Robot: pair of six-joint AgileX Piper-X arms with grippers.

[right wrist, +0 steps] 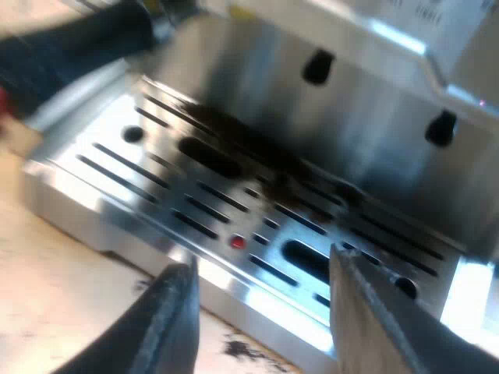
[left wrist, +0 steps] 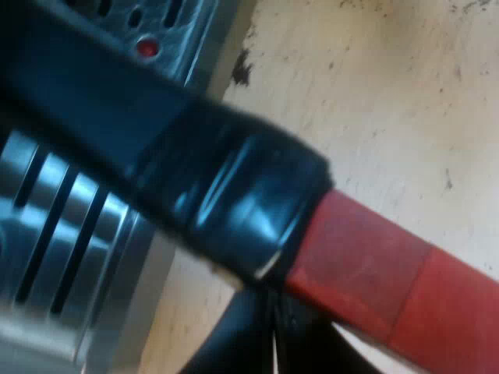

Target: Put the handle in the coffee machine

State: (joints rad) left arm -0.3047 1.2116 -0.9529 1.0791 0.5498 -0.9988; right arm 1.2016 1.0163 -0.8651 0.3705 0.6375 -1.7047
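My right claw point(right wrist: 263, 261) is spread wide with nothing between its fingers. It hangs just above the near edge of the slotted drip tray point(right wrist: 140, 167) of the espresso machine point(right wrist: 335, 132), with a small red button point(right wrist: 237, 242) just beyond it. My left claw point(left wrist: 269, 339) sits right under the handle point(left wrist: 179, 167), where the dark grip meets its red end point(left wrist: 374, 280). I cannot tell whether this claw is pinching the handle or only lying against it, because the handle covers the contact. The handle lies slantwise across the left claw, over the tray's edge and the pale surface point(left wrist: 374, 93) beside it. Seen from the right claw, the handle is up and away over the tray's far end, reaching toward the machine's front. I judge the step in hand to be the insertion itself, bringing the holder's head up under the front. The next move calls for seating it level, then swinging the handle round to lock, with my right claw out of that sweep
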